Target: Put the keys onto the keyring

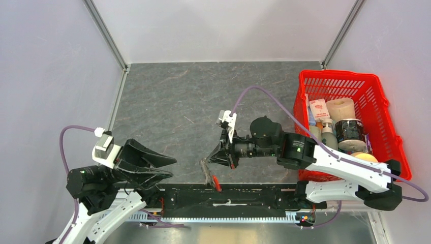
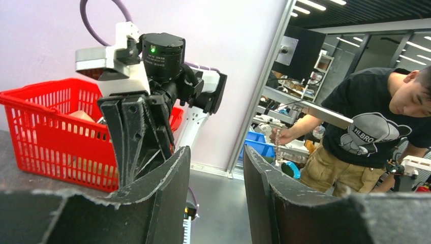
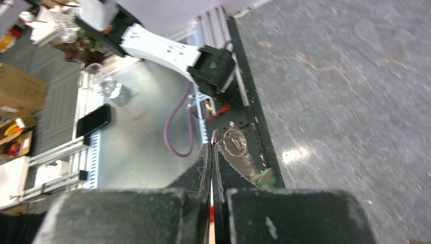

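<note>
My right gripper (image 1: 210,158) is shut on the keyring (image 1: 207,171) and holds it above the table's near edge. The thin metal ring (image 3: 235,142) pokes out past the shut jaws (image 3: 211,148), and a small green tag (image 3: 265,178) hangs blurred beside it. The red fob (image 1: 217,183) dangles below, and a sliver of red shows between the jaws. My left gripper (image 1: 172,168) is open and empty, a short way left of the keyring and pointing at it. In the left wrist view its fingers (image 2: 167,193) frame a wide gap (image 2: 216,170). The yellow-tagged key is out of view.
A red basket (image 1: 339,81) with bottles, a roll and jars stands at the right of the grey table (image 1: 203,96). A black rail (image 1: 228,195) runs along the near edge between the arm bases. A person works beyond the cell in the left wrist view (image 2: 376,127).
</note>
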Controlling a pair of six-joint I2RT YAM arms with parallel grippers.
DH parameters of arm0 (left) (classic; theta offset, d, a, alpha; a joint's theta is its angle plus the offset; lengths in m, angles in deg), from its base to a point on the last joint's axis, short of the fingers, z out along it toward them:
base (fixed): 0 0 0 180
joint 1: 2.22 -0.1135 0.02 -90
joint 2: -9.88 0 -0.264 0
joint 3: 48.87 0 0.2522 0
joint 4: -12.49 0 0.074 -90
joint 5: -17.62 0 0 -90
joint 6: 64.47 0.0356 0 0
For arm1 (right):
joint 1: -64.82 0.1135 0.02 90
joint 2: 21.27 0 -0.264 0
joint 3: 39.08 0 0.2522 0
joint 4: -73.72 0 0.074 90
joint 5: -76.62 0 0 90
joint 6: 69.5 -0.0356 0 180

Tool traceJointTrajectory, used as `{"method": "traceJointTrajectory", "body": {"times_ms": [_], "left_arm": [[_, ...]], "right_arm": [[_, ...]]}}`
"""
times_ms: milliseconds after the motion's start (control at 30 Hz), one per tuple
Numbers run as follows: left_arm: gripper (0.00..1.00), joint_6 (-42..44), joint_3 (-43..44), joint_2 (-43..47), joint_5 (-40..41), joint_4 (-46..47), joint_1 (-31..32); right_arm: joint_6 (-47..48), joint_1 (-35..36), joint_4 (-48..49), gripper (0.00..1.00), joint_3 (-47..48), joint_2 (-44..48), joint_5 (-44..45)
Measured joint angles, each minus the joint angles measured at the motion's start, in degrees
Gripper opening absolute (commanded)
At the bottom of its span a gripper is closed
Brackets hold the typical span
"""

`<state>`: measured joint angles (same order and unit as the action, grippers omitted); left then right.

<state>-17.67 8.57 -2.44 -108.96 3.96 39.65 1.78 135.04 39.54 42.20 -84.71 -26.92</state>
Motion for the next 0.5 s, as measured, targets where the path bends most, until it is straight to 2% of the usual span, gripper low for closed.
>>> {"method": "traceJointTrajectory", "body": {"times_ms": [233, 500], "left_arm": [[0.5, -3.0, 0.5, -0.2, 0.0, 4.9, 0.0], [0.5, -7.2, 0.3, -1.9, -0.1, 10.3, 0.0]], "right_arm": [[0.1, 0.1, 3.6, 0.0, 2.7, 3.0, -8.1], [-1.5, 0.0, 11.6, 0.0, 4.7, 1.7, -13.9]]}}
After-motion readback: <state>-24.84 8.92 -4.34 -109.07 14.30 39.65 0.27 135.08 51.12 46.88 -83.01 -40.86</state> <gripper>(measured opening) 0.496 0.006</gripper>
